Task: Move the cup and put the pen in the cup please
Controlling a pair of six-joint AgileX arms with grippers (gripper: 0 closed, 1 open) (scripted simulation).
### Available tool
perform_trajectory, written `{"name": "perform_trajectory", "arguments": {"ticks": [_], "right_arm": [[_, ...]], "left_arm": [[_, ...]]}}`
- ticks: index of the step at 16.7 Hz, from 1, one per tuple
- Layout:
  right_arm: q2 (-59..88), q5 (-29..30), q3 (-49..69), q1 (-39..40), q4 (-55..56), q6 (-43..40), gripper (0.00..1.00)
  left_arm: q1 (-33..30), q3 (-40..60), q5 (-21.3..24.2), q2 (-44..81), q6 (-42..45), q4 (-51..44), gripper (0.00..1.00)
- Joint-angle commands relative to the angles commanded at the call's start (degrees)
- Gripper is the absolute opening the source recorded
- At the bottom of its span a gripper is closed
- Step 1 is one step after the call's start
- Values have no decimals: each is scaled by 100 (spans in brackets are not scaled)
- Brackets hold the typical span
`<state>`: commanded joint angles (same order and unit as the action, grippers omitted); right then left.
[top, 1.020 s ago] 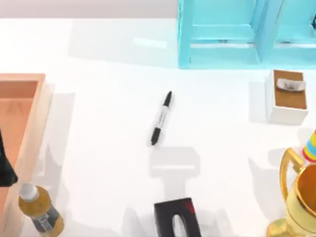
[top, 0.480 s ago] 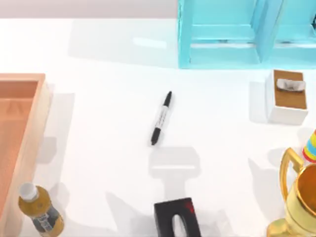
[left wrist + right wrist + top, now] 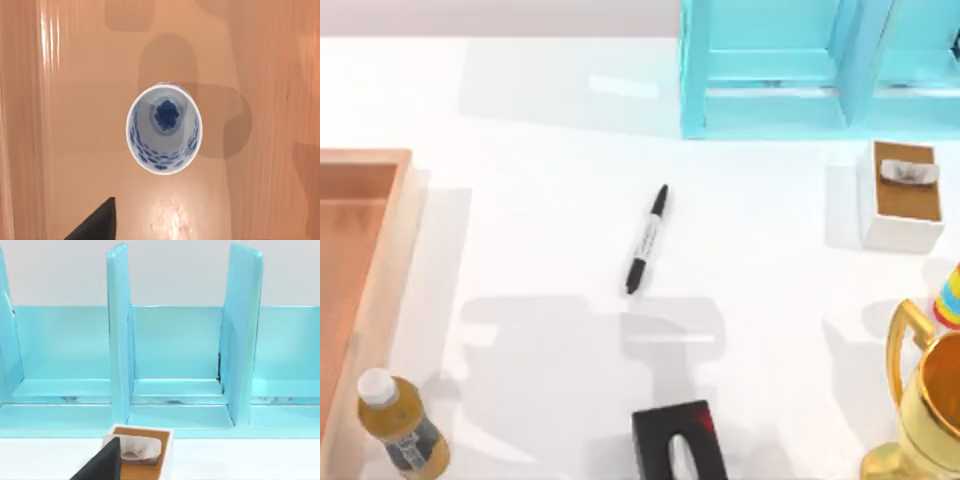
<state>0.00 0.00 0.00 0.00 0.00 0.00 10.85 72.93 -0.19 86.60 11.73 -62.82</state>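
Cup [image 3: 164, 129]: upright on tray floor [image 3: 75, 100], below left wrist camera. Pen [image 3: 647, 239]: flat at mid-table [image 3: 520, 220], apparently untouched. Finger spread of both grippers: cannot tell.

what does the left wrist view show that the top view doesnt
Left wrist view alone: the small white ceramic cup with blue floral pattern, upright on a wooden floor, seen from straight above.

Top view alone: the slim black marker pen lying on the white table, the turquoise shelf unit, the white tissue box, the gold trophy and the amber bottle.

Both: orange-brown wood like the wooden tray.
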Motion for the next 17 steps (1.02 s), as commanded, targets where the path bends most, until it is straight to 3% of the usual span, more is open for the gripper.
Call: {"name": "perform_trajectory", "arguments": {"ticks": [7, 13, 17], "right_arm": [[0, 0, 0, 0, 0, 0, 100], [0, 0, 0, 0, 0, 0, 100], [0, 0, 0, 0, 0, 0, 100]], "left_arm": [[193, 1279, 0, 1537, 211, -1129, 100], [172, 1178, 0, 1552, 199, -1024, 100], [190, 510, 1, 1740, 211, -140, 100]]}}
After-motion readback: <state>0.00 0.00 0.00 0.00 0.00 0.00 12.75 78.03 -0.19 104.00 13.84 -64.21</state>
